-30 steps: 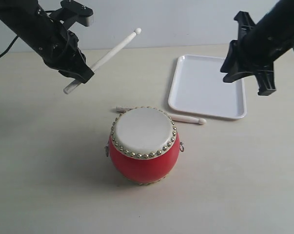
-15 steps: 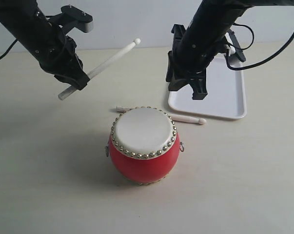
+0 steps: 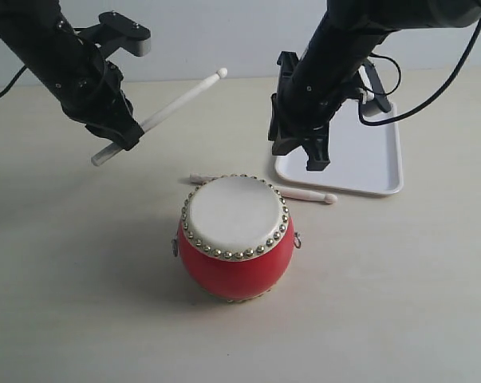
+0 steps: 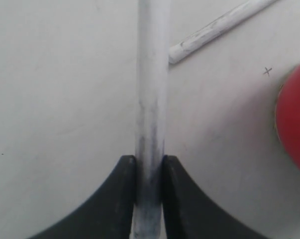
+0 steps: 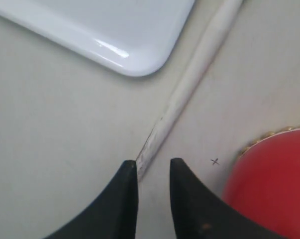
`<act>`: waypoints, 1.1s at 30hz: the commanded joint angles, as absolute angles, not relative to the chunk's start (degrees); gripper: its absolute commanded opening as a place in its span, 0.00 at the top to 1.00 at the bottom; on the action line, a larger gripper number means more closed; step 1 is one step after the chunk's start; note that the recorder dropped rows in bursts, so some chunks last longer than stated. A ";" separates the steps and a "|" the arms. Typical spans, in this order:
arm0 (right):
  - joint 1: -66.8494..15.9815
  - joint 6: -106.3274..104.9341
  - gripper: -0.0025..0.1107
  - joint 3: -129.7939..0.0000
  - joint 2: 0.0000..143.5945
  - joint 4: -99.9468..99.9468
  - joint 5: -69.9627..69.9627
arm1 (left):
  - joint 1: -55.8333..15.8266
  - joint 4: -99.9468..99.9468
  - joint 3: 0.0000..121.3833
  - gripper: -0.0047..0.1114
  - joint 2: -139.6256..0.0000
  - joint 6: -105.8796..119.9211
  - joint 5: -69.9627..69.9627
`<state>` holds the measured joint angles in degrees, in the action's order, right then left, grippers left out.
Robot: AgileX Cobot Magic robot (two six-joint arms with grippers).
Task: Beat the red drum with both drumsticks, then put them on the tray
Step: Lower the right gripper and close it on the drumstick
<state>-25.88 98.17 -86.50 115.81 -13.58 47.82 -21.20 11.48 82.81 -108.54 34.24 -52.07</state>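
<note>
Left fingers (image 4: 115, 199) clamp a drumstick (image 4: 151, 99) above the matte beige table (image 3: 80, 303).

drumstick 1 (image 3: 176, 102): in left jaws | drumstick 2 (image 3: 308, 194): lying behind red drum (image 3: 236, 239)

A pale beige bench (image 3: 80, 303) with a smooth matte top fills the scene from near to far. A plain grey-blue wall (image 3: 224, 32) stands along its far edge. Soft, even light lays faint blurred shadows on the bench top.
</note>
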 commanded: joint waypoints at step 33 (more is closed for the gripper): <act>-30.64 114.76 0.77 -87.04 116.90 0.64 50.56 | -21.12 11.75 82.64 0.96 -108.50 33.63 -51.72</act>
